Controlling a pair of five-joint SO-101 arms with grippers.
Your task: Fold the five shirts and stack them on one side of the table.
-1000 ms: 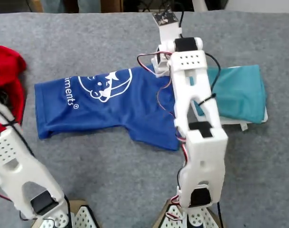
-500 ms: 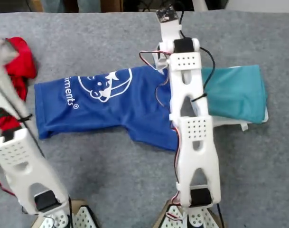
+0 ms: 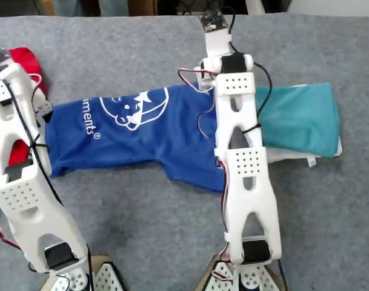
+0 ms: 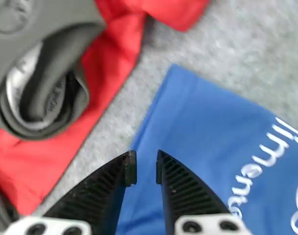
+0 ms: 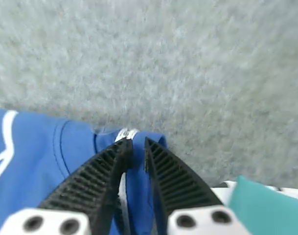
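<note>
Both claws barely parted — over blue shirt.

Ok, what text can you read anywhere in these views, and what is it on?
Blue shirt: white lettering beside a round white graphic; only a word's tail shows, so it cannot be read whole.
Collar tag on the blue shirt: too small to read.
Red shirt, teal shirt: no print visible.

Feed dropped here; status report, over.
Both grippers slightly open: left gripper at blue shirt hem, right gripper at collar. Nearby: red shirt by hem, teal shirt by collar.
</note>
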